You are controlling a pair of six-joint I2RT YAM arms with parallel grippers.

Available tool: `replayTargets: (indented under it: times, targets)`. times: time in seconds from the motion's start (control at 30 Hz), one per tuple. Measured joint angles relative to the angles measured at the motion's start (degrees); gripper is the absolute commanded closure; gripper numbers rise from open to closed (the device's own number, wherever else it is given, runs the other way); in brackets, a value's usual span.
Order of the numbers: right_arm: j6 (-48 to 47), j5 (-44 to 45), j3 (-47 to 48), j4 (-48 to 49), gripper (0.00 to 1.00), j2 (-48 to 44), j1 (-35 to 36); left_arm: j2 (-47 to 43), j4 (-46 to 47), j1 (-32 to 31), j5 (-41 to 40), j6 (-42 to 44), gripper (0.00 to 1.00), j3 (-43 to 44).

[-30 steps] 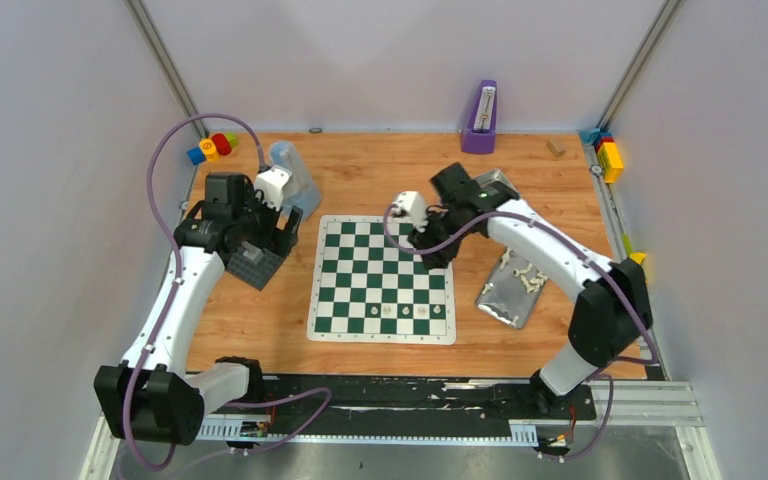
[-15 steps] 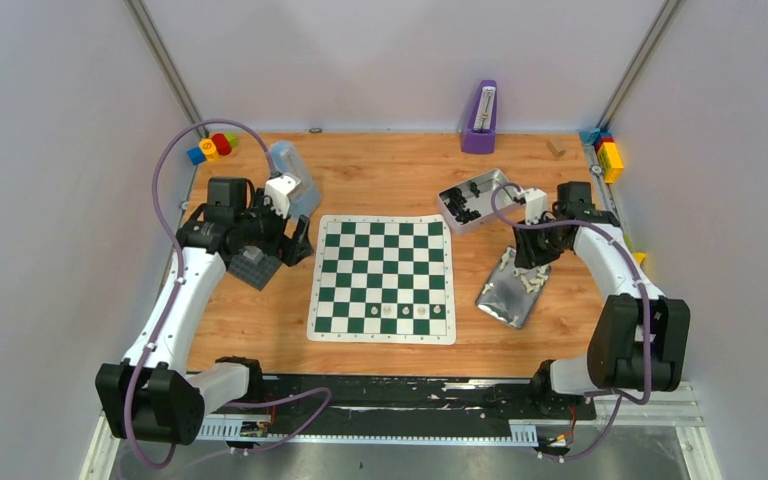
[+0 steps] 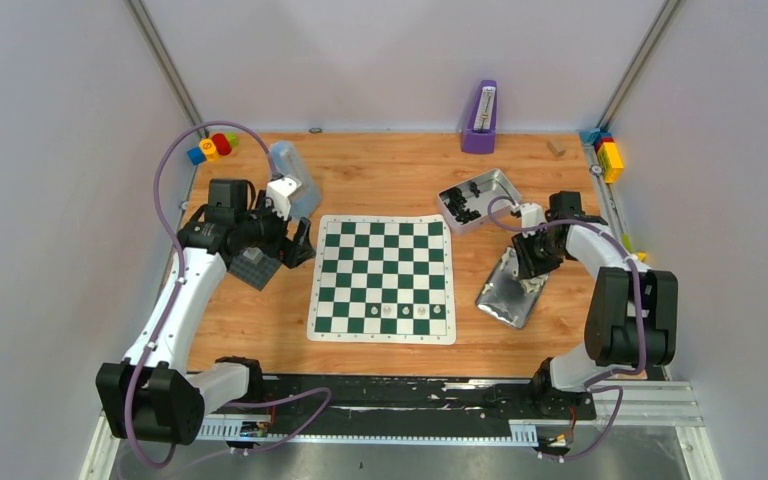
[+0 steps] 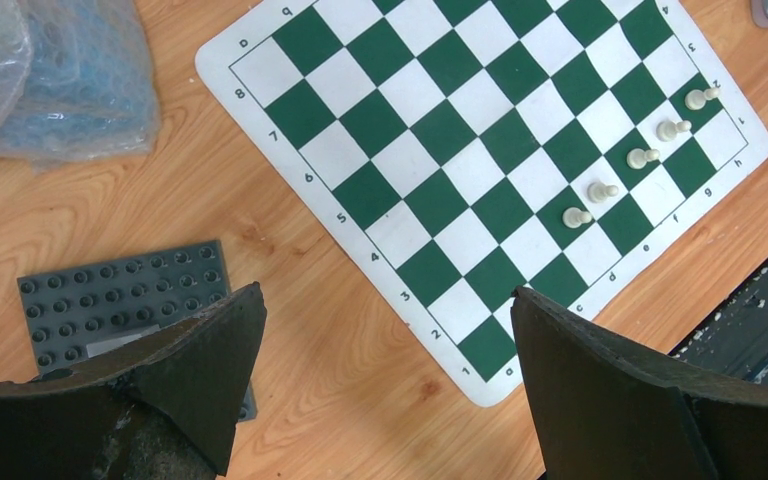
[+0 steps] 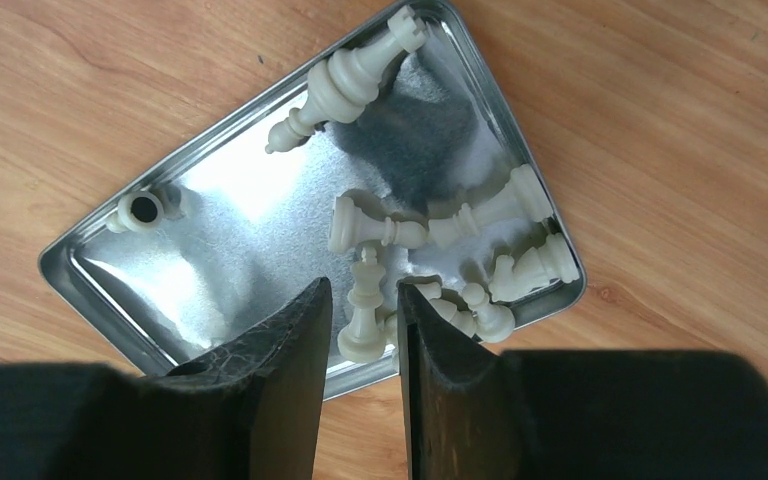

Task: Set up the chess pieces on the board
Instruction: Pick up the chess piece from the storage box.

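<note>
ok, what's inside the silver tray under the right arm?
Cream-white chess pieces lying on their sides, mostly heaped toward one end of the tray; the rest is bare metal. The right fingers cover the near rim and part of one piece between them.

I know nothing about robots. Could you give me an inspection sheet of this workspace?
Surface: wooden table.
Job's things: board lies flat; five chess pieces in one row on it; more lie in a silver tray.
Clutter: grey studded plate, plastic bag, tin of dark pieces, purple object, coloured blocks.
Grippers: left gripper open beside the board; right gripper straddles a piece in the tray, grip unclear.
Cables: a purple cable loops by each gripper.
Surroundings: plain walls, metal frame.
</note>
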Motion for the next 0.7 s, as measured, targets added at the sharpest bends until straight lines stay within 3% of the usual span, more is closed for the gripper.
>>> replayTargets:
  times: [0.43, 0.7]
  targets:
    - [-1.62, 1.44, -1.66, 1.29, 0.71, 1.38, 0.09, 0.0, -0.02, 0.0, 0.17, 0.0, 0.0, 0.0]
    - [-2.08, 1.73, -2.27, 1.81, 0.83, 2.64, 0.44, 0.02, -0.04, 0.0, 0.15, 0.0, 0.0, 0.0]
